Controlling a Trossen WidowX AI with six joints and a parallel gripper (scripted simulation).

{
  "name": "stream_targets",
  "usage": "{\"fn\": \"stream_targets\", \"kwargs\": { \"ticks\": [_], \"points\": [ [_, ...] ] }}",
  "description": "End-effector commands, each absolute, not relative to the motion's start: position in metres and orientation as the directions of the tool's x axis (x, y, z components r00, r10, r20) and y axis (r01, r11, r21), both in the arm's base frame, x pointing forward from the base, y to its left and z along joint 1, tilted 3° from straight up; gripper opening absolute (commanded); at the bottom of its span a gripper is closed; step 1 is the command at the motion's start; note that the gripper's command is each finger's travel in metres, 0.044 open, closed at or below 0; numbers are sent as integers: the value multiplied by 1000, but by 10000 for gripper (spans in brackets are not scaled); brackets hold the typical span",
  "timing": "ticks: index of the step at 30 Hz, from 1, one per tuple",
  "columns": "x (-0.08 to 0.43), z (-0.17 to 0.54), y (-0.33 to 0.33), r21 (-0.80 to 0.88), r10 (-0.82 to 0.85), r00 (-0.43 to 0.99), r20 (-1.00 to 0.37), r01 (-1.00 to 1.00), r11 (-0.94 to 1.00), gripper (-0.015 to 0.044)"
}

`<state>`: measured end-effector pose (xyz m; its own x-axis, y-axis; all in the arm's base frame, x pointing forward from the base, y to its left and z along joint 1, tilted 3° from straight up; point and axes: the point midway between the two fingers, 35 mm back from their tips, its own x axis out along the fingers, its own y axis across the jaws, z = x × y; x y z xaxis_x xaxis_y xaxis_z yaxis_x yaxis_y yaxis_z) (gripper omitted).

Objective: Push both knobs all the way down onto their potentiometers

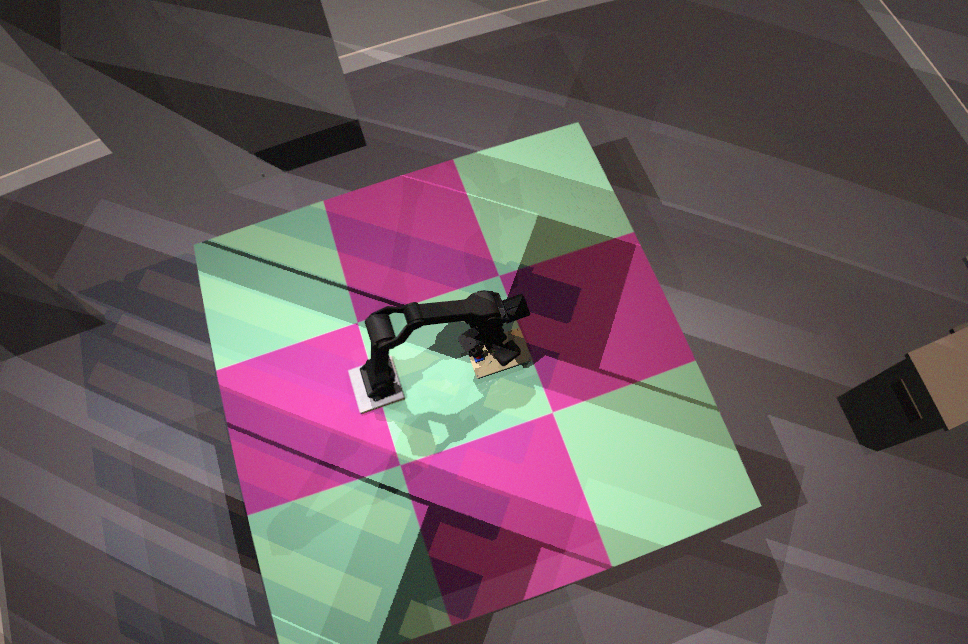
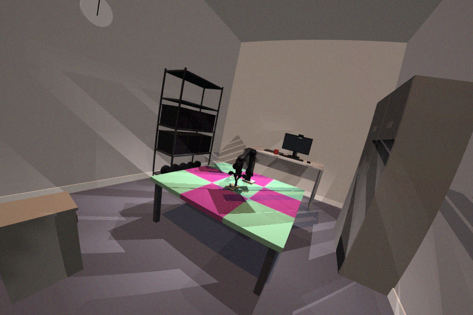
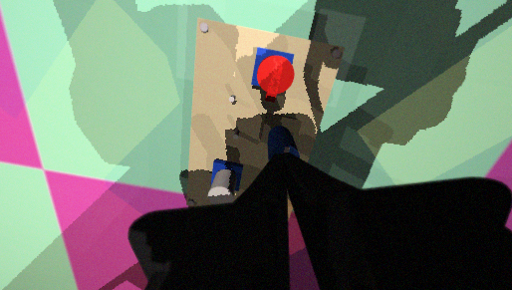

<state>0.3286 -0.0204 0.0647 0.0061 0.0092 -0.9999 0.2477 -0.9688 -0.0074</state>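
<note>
The tan circuit board (image 3: 211, 76) (image 1: 498, 368) stands on the table, with bare screw heads at its corners. In the wrist view a round red knob (image 3: 275, 75) sits over a blue potentiometer (image 3: 260, 60) near the far edge. A dark blue knob (image 3: 280, 138) is right at the fingertips, partly hidden by them. A grey cylindrical knob or shaft (image 3: 222, 184) rises from another blue potentiometer (image 3: 236, 170) at the lower left. My gripper (image 3: 282, 160) (image 2: 236, 182) is shut, holding nothing, its tips over or against the dark blue knob. Contact and knob heights cannot be told.
The arm's white base plate (image 1: 366, 394) (image 2: 248, 181) is on the pink and green table (image 1: 667, 455) (image 2: 259, 219). The gripper's wide black body covers the lower part of the wrist view. A desk with a monitor (image 2: 297, 143) and a black shelf (image 2: 186, 101) stand beyond the table.
</note>
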Motion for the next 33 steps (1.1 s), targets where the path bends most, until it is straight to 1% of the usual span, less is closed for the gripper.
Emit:
{"fn": "stream_targets", "kwargs": {
  "ticks": [1, 21, 33],
  "points": [
    [330, 48, -19, -19, 15, -17, -1000, 244, -970, 0],
    [330, 48, -19, -19, 15, -17, -1000, 244, -970, 0],
    [331, 65, -20, -19, 15, -17, -1000, 244, -970, 0]
  ]
}}
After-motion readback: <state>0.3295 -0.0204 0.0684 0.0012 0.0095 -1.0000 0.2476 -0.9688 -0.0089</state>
